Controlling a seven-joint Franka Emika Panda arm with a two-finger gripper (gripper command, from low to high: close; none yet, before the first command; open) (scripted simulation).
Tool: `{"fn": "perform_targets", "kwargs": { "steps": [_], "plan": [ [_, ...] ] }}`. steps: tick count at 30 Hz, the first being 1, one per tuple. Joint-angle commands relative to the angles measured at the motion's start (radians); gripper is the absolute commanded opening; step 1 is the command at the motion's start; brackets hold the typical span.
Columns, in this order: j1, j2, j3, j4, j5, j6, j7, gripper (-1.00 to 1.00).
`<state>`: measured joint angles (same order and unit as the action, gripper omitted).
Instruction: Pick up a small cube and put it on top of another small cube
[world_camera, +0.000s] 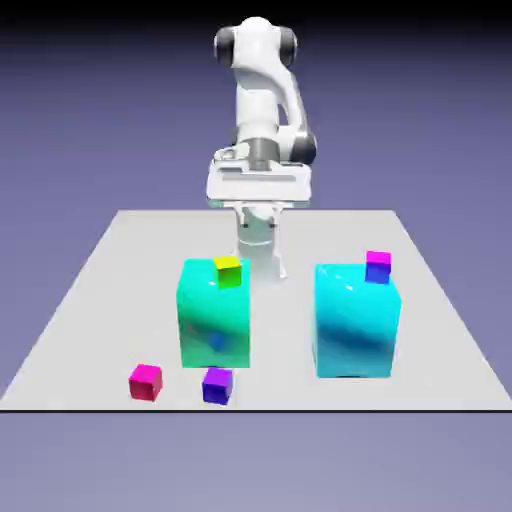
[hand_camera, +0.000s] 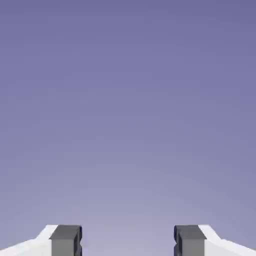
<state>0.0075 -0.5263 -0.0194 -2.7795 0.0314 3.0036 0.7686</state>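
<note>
The gripper (world_camera: 259, 212) hangs up at the far side of the table (world_camera: 100, 300), fingers (hand_camera: 66, 240) spread wide with nothing between them. The pink cube (world_camera: 145, 382) sits on the table near the front, on the exterior view's left. A blue cube (world_camera: 217, 385) sits just beside it. A big green block and a big cyan one (world_camera: 214, 315) stand behind, well apart.

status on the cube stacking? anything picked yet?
Nothing done yet. The pink cube sits on the table near its front edge, beside the blue-purple cube, the two apart. In hand: nothing; the pincer is open and empty, seeing only backdrop, with the arm back at the far side. Left: reach, grasp, lift and stack the pink cube.
</note>
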Motion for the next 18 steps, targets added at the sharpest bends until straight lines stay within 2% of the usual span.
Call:
{"fn": "perform_targets", "kwargs": {
  "steps": [1, 18],
  "plan": [
    [-0.004, 0.036, -0.016, 0.025, 0.026, -0.028, 0.023, 0.00],
    [-0.067, 0.652, -0.290, 0.455, 0.469, -0.499, 0.412, 0.00]
  ]
}}
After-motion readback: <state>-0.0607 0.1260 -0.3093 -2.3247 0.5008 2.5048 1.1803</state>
